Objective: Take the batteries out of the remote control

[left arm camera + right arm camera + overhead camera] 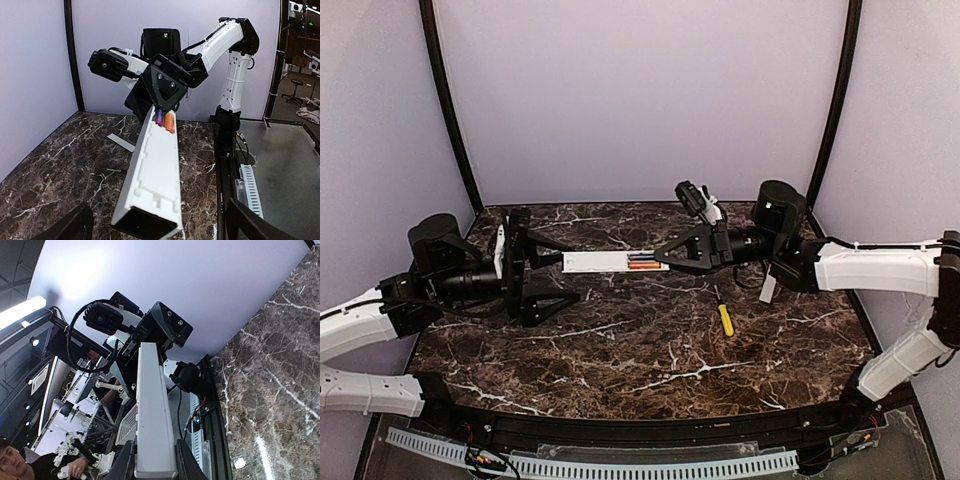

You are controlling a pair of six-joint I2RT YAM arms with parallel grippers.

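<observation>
The white remote control (605,262) hangs level above the table between my two arms, its battery recess facing up. My right gripper (658,262) is shut on its battery end; in the right wrist view its fingers (125,462) press both sides of the remote control (152,410). Two batteries sit in the recess at that end, one orange-red (169,123) and one purple (158,118). My left gripper (570,270) is open, its fingers (75,225) spread wide on either side of the remote's dark near end (145,222) without touching it.
A yellow-handled screwdriver (725,319) lies on the marble table (640,350) right of centre. A flat pale cover strip (120,142) lies on the table under the right arm. Black frame posts stand at the back corners.
</observation>
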